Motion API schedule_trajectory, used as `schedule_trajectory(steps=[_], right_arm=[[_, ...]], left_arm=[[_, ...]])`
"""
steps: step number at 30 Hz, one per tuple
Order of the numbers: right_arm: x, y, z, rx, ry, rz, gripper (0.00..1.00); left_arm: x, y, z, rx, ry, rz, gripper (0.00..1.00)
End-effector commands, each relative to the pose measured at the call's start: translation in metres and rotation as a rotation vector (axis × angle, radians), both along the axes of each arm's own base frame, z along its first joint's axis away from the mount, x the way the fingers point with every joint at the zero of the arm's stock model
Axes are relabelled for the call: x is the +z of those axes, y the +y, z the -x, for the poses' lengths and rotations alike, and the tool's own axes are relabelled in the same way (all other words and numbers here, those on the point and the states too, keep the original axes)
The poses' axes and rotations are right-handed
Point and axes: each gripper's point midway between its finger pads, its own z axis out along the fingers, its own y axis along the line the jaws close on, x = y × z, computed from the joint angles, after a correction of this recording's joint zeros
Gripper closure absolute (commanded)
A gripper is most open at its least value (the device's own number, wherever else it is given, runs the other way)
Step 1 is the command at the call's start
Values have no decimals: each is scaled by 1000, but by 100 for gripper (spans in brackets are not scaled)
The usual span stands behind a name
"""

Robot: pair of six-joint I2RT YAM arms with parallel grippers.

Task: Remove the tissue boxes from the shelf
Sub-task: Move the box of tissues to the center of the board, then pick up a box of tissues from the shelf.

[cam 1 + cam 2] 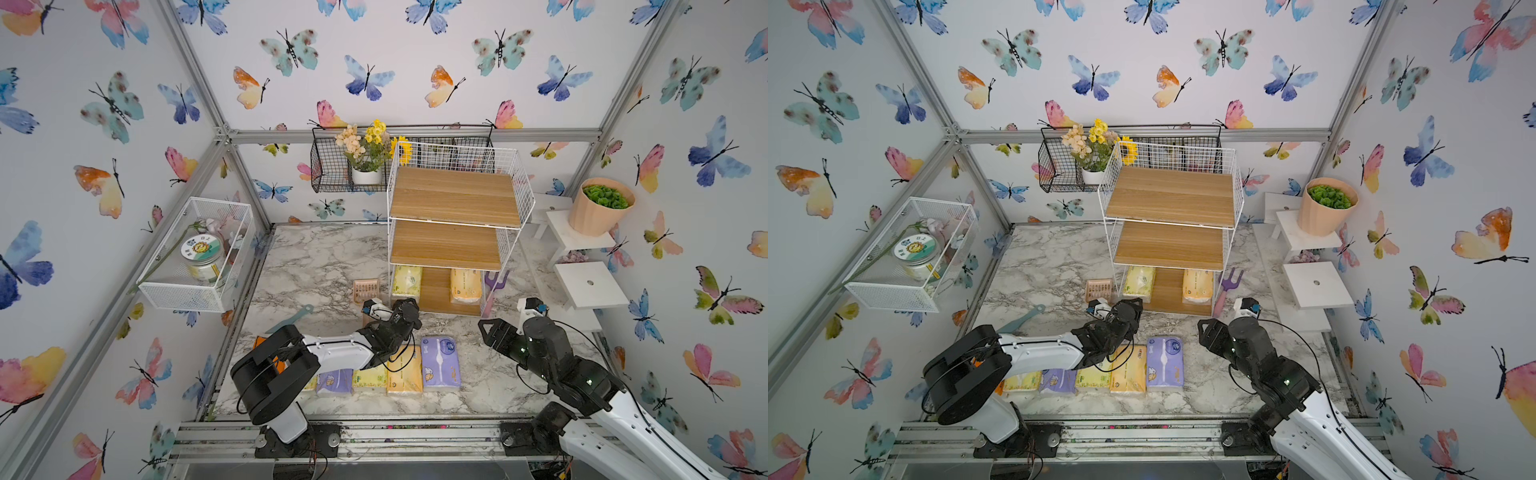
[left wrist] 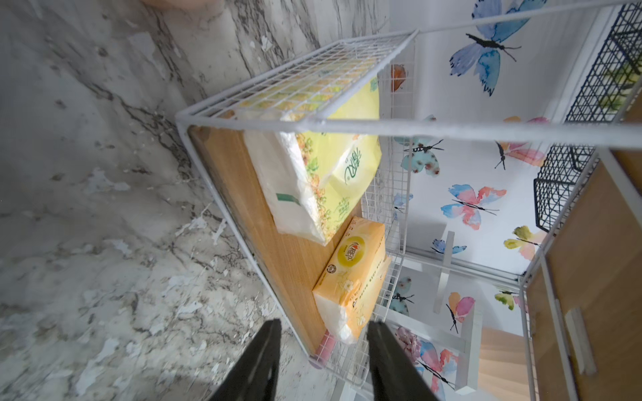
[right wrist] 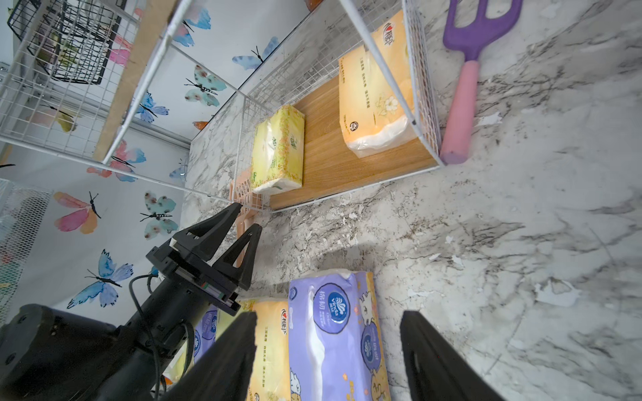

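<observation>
Row of tissue packs (image 1: 404, 374) laid on table well in front of shelf (image 1: 455, 195), purple pack (image 1: 440, 362) at row's end. Right gripper (image 3: 330, 313) held near purple pack, between row and shelf, fingers spread, nothing gripped. Left gripper (image 3: 248, 218) poised just before shelf's front corner, fingers parted, empty. Yellow-green pack (image 1: 407, 280) and light orange pack (image 1: 466, 284) seen on shelf's bottom tier, apart.

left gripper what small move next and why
Probably ease the left gripper forward onto the yellow-green pack: its jaws stand open and empty just before the shelf, and that pack lies nearest on the bottom tier.
</observation>
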Motion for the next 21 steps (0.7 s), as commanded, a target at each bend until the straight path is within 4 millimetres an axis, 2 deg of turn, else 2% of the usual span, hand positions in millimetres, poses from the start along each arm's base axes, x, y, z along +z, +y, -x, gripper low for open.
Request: schedule_trajectory(steps=[1,12,18,21], right_arm=[[6,-12,0,-56,-5,16,30],[12,-23,4,-100,-3,18,30],[13,-21,2,-102,0,9,30],[14,-18,0,-95,7,8,30]], left_arm=[[-5,5,-15,97,-2,4,54],[-23,11,-51,159,5,5,60],[-40,7,-55,164,44,22,64],[-43,5,-58,171,40,39,69]])
